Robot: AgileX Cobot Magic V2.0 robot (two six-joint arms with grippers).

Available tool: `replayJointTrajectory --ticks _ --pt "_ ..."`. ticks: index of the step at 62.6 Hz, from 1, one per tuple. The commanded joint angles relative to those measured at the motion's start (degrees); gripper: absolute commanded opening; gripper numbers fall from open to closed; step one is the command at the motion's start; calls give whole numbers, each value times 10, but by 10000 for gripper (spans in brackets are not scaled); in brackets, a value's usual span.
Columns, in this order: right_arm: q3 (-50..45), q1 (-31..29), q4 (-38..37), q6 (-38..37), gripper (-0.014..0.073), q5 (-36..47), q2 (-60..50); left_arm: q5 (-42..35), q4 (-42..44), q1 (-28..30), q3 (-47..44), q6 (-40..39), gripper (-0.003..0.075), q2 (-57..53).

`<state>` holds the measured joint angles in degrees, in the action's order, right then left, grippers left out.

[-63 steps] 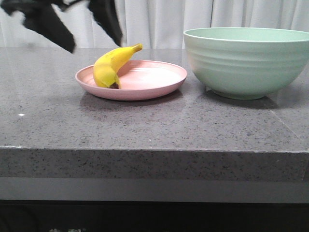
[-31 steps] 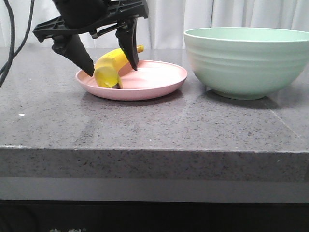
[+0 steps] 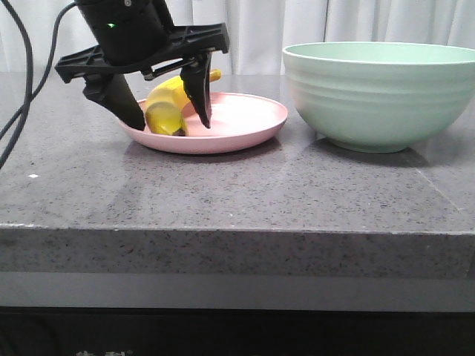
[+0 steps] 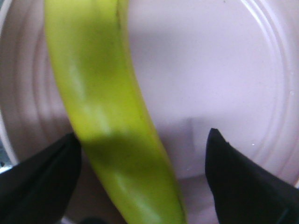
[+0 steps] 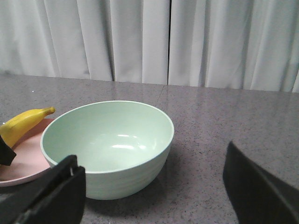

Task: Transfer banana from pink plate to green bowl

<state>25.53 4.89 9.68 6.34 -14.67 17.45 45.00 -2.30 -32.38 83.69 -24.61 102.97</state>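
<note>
The yellow banana (image 3: 165, 104) lies on the pink plate (image 3: 237, 127) at the left of the table. My left gripper (image 3: 172, 123) is open, lowered over the plate, one finger on each side of the banana's near end. In the left wrist view the banana (image 4: 107, 116) runs between the two dark fingertips, over the plate (image 4: 210, 79). The green bowl (image 3: 382, 93) stands to the right of the plate, empty. My right gripper (image 5: 154, 196) is open and empty, in front of the bowl (image 5: 110, 144). The banana (image 5: 21, 125) also shows there.
The grey stone table (image 3: 223, 193) has its front edge close to the camera. White curtains (image 3: 297, 22) hang behind it. A black cable (image 3: 22, 81) hangs at the far left.
My left gripper has come down from above the plate and now straddles the banana, a little lower than half a second ago. The banana, plate and bowl have not moved.
</note>
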Motion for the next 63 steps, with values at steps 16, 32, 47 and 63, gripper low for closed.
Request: replayJointTrajectory --ticks 16,32,47,63 --pt "20 -2 -4 4 614 45 10 -26 4 1 21 -4 302 -10" --pt "20 -2 -4 4 614 45 10 -41 19 1 21 -6 27 -10" --pt "24 -2 -4 5 614 18 12 -29 57 -10 21 35 -18 -66" --pt "89 26 -4 57 614 -57 77 6 83 -76 -6 145 -18 -160"
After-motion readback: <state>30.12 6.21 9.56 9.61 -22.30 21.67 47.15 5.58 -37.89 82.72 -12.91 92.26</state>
